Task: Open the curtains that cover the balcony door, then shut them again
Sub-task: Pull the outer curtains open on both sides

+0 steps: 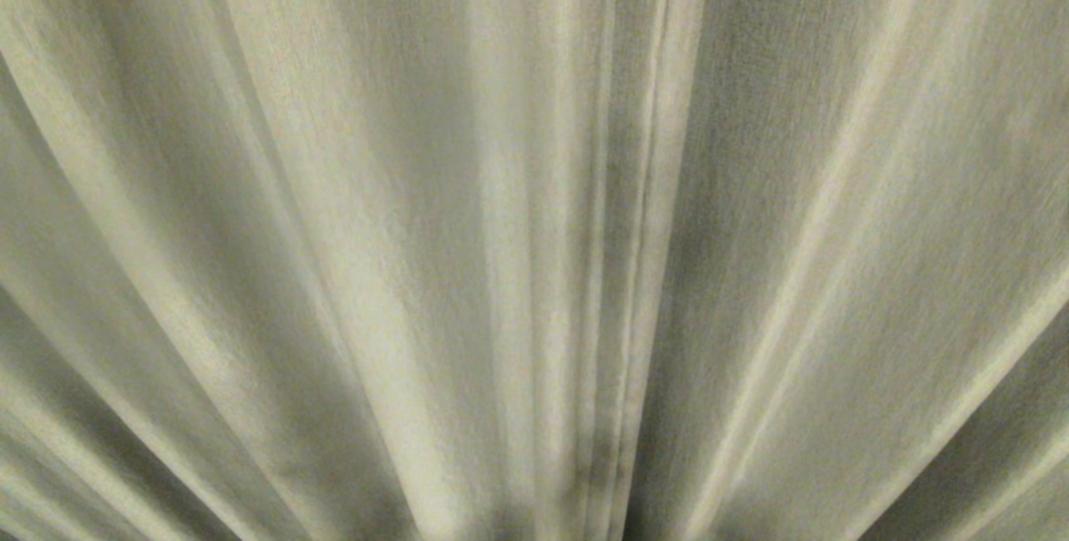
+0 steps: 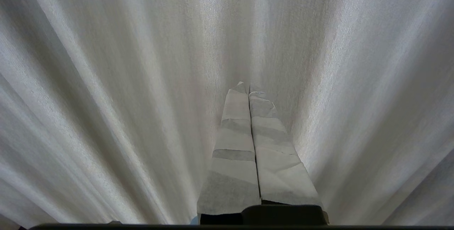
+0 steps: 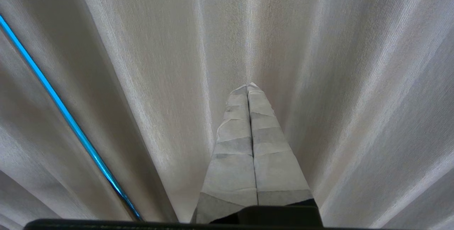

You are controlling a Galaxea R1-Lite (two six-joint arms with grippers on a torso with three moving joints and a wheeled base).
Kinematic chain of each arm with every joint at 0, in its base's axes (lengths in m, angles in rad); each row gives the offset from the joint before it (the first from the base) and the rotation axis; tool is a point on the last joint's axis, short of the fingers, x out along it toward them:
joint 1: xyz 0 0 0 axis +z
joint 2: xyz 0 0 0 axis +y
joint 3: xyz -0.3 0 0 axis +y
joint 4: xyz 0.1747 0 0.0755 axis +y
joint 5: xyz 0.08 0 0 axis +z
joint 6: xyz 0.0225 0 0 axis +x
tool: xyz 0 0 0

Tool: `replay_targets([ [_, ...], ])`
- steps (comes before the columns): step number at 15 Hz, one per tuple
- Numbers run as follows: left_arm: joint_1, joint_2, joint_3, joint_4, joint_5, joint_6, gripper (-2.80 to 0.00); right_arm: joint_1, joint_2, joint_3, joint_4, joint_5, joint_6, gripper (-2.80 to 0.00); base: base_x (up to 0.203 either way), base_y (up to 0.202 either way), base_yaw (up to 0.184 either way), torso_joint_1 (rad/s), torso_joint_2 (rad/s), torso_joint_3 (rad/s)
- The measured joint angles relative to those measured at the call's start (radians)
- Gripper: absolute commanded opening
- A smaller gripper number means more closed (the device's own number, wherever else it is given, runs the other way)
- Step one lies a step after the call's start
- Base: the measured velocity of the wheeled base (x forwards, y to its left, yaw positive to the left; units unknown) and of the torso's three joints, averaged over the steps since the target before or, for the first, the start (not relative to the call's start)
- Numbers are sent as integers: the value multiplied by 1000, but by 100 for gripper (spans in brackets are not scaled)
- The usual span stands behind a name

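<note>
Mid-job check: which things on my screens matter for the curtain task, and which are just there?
Belongs to the job:
- curtains, drawn, filling every view
- left hand, shut, holding nothing
- right hand, shut, holding nothing

Just there:
- thin blue line, seen only in the right wrist view

No balcony door shows.

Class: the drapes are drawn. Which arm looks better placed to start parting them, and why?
Neither clearly. The left end effector and right end effector are both shut, each pointing into the curtain folds, holding nothing. The seam shows only in the head view.
</note>
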Motion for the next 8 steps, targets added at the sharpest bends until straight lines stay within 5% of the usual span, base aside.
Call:
replay_targets([
  [8,0,0,0,0,0,0,-280,0,0,0,0,-1,-1,-280,0,0,0,0,0,0],
])
